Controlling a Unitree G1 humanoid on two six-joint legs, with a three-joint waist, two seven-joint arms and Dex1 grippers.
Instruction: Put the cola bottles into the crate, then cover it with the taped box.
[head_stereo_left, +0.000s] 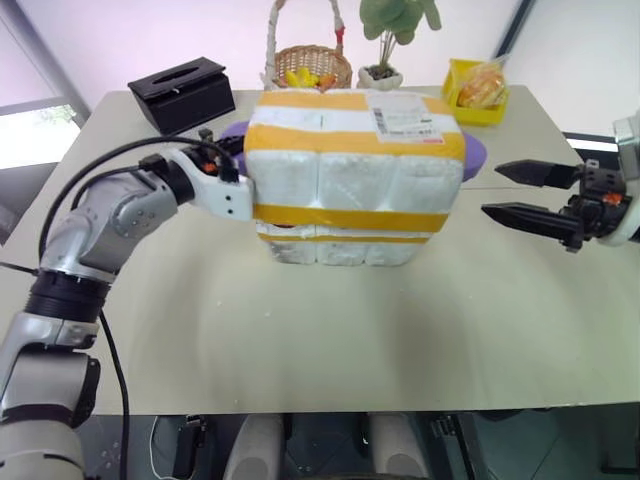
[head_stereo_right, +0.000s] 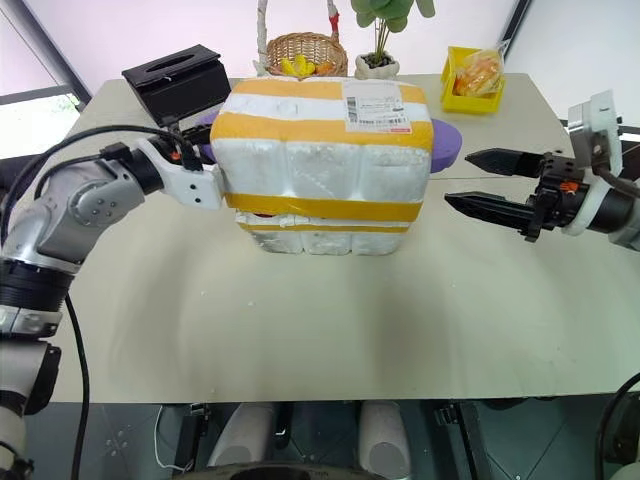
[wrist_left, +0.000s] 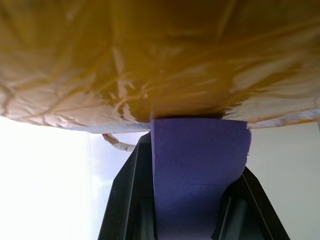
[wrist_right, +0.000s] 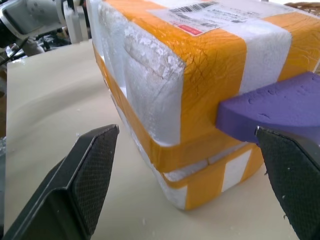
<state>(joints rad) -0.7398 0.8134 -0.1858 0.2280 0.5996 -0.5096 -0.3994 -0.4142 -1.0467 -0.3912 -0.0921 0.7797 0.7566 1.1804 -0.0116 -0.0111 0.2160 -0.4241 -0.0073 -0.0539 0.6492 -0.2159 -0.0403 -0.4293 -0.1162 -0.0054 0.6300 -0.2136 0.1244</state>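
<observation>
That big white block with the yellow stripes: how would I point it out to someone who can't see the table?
Start at the beige table. In its middle stands the taped box, a chunky white foam block set over a lower foam crate. Broad yellow tape bands, a white shipping label on top and purple tabs on its sides set it apart from the black tissue box and wicker basket behind.

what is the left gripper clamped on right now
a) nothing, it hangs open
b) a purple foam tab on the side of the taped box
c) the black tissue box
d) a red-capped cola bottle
b: the left gripper has its black fingers shut on a purple foam tab that sticks out from the yellow-taped white foam box.
</observation>
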